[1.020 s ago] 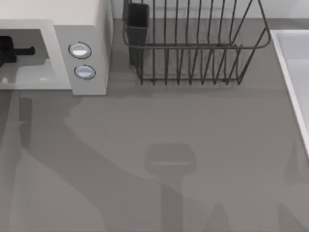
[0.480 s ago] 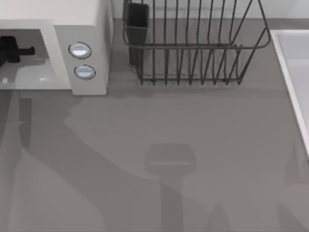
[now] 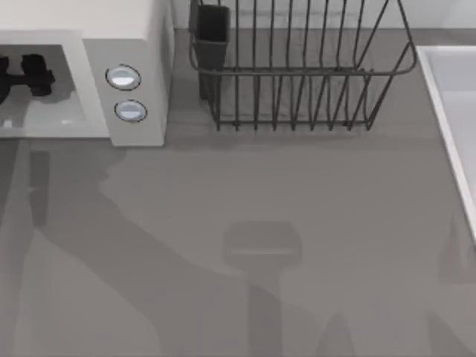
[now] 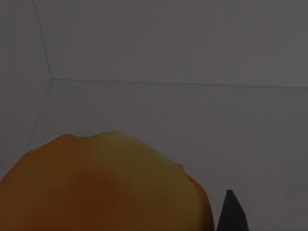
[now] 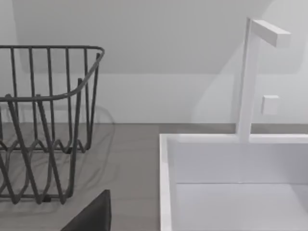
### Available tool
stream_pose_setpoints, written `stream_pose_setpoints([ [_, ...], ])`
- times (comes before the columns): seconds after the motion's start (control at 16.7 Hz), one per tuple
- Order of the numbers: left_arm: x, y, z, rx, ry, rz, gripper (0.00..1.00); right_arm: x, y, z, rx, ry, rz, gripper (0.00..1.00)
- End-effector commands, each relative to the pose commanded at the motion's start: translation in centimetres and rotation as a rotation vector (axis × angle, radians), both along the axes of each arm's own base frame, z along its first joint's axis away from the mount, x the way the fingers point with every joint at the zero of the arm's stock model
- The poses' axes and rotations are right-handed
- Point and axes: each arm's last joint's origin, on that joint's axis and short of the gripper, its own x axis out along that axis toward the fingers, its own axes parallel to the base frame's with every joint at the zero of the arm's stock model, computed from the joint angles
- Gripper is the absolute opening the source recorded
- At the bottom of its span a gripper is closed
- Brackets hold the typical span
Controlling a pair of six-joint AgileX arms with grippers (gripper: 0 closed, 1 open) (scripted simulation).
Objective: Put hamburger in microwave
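The left pincer (image 3: 30,74) reached inside the microwave (image 3: 97,44) cavity with the hamburger (image 4: 103,185) before it; whether it gripped the hamburger, I cannot tell.

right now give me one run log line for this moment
step: placing | left gripper: inside microwave cavity | hamburger: close before left wrist camera, in cavity | right arm: parked near sink

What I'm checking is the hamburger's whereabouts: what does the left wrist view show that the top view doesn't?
Left wrist view: the orange-yellow hamburger, close up against grey walls. Top view: the microwave with its two knobs, the dish rack, the sink, and the left claw inside the cavity. Both: that grey cavity. The right arm idles by the sink.
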Motion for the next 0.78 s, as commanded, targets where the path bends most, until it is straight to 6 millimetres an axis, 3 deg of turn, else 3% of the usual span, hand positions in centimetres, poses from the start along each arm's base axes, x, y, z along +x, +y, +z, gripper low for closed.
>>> stream_pose_setpoints([
  [0.36, 0.0, 0.0, 0.0, 0.000, 0.000, 0.000, 1.00, 0.0, 0.0, 0.0, 0.000, 0.000, 0.000, 1.00],
  [0.42, -4.8, 0.7, 1.0, -0.028, 0.018, 0.013, 1.00, 0.0, 0.0, 0.0, 0.000, 0.000, 0.000, 1.00],
  [0.6, -5.5, 0.9, 1.3, -0.026, 0.008, 0.013, 1.00, 0.0, 0.0, 0.0, 0.000, 0.000, 0.000, 1.00],
  [0.78, -8.2, 1.4, 1.5, -0.023, -0.002, 0.009, 1.00, 0.0, 0.0, 0.0, 0.000, 0.000, 0.000, 1.00],
])
